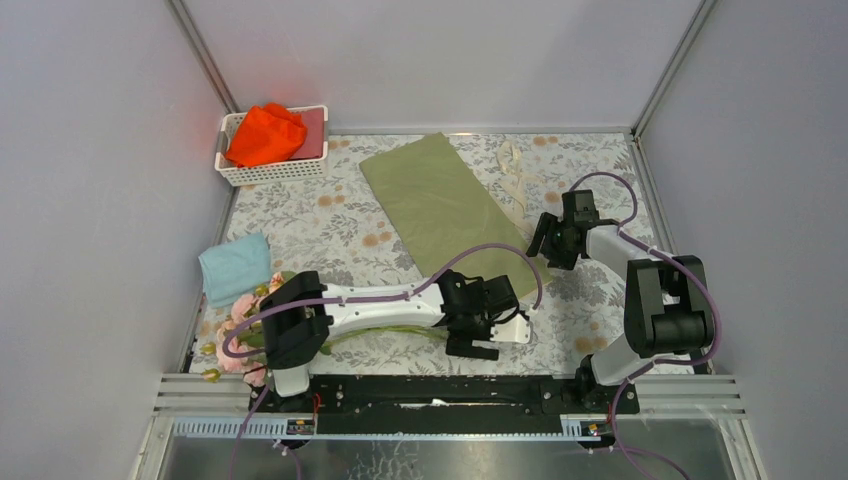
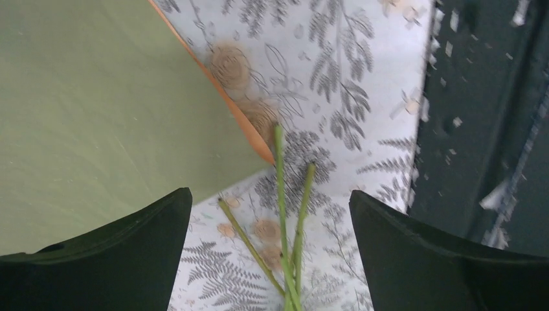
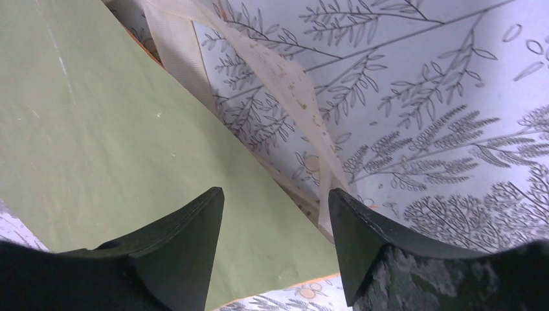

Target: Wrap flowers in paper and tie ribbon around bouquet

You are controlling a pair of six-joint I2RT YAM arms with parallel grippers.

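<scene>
L gripper (image 2: 268, 197) is set wide open, empty, astride stem ends of flowers (image 2: 282, 188). Stems are laid bottom-to-top of frame, tips just beside paper (image 2: 97, 110) corner. R gripper (image 3: 275, 197) is part-open, nothing held.

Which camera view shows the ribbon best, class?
The right wrist view: the ribbon runs close up along the paper. The top view shows it small and pale; the left wrist view misses it.
</scene>
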